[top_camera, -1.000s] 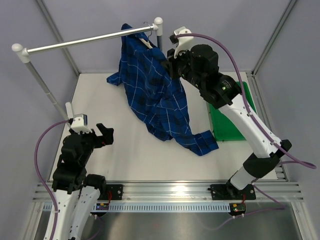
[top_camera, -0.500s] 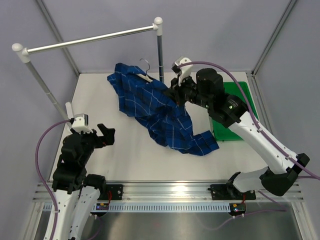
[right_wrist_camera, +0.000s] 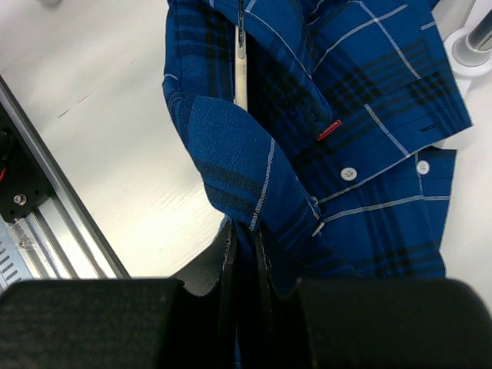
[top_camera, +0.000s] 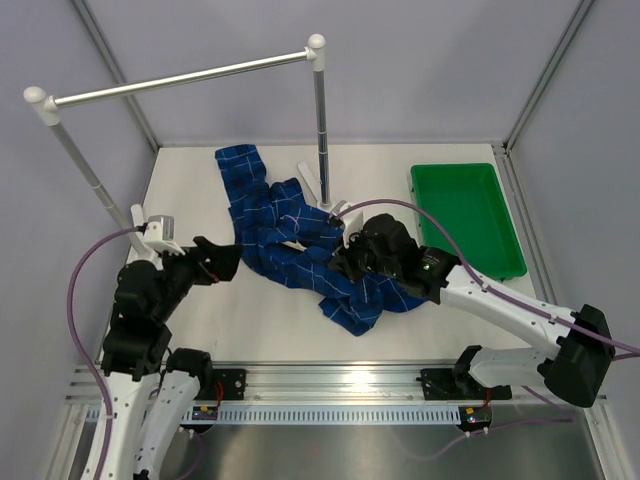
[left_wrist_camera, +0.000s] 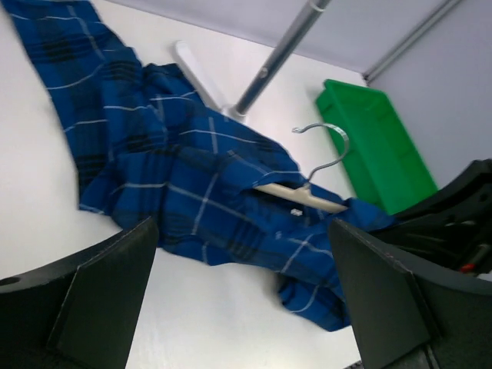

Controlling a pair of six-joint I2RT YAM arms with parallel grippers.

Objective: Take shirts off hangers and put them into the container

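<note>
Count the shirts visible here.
1. The shirt lies crumpled on the table, left of the tray, hanger inside, pinched by the right hand. No other shows.

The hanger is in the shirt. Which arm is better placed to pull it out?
Left, probably: the left gripper is open and faces the hanger; the right gripper is shut on the shirt.

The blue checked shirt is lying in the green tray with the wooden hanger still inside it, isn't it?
Not quite. The shirt is lying on the white table, not in the green tray. The top view shows the tray off to the side with no cloth in it. The wooden hanger is still inside the shirt, as you said.
</note>
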